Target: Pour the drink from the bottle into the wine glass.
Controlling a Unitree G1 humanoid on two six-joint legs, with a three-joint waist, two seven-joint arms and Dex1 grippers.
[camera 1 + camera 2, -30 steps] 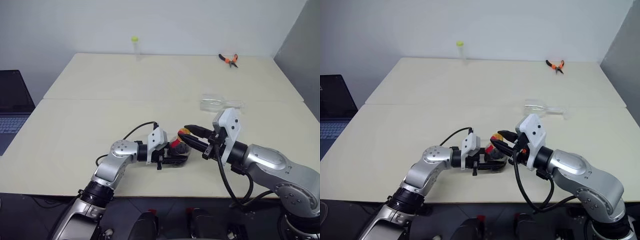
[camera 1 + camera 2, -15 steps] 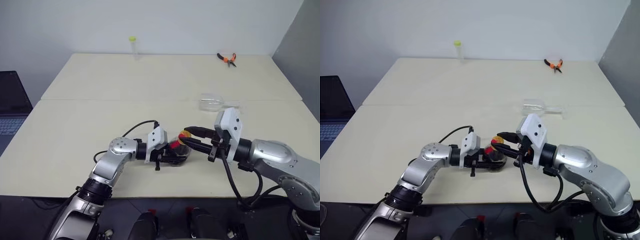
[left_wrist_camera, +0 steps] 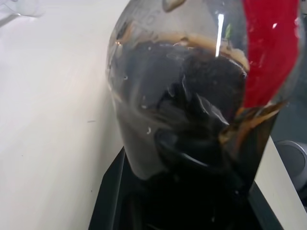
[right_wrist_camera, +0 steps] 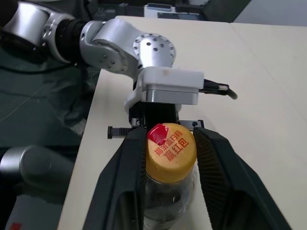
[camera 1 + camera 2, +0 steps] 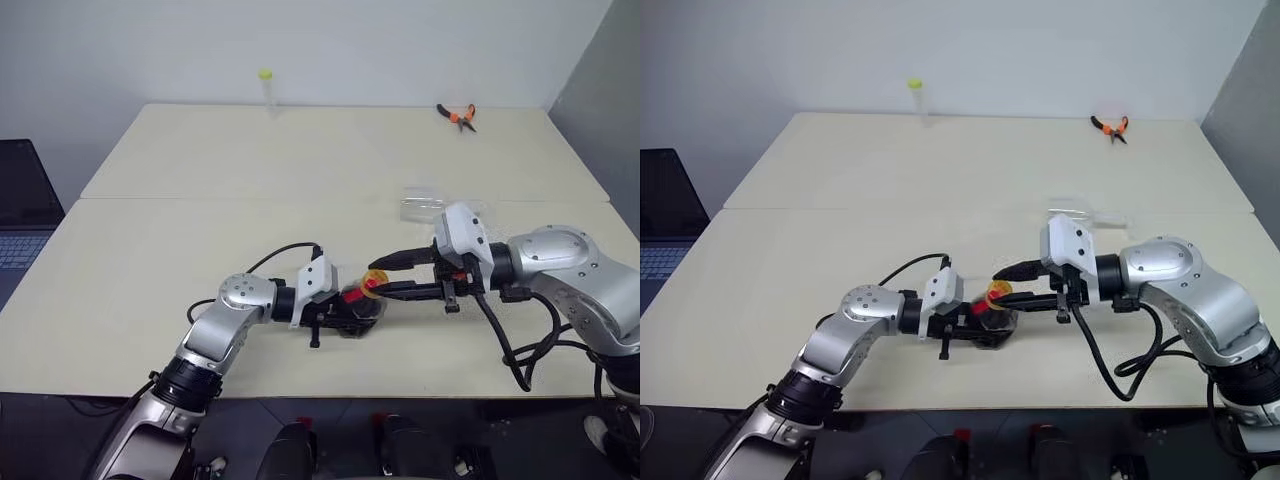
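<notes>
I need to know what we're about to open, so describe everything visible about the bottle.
The bottle is small, squat and of clear plastic, with a yellow-orange cap printed with red characters, a red neck label and dark brown drink inside. It is held roughly upright low over the table near the front edge, cap up. The left end effector is shut on its body. The right end effector has one finger on each side of the cap.

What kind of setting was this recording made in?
Probably a lab or test room, not a home: two plain pale tabletops pushed together against a bare white wall, orange-handled pliers at the far edge, and an open dark laptop on a side desk.
</notes>
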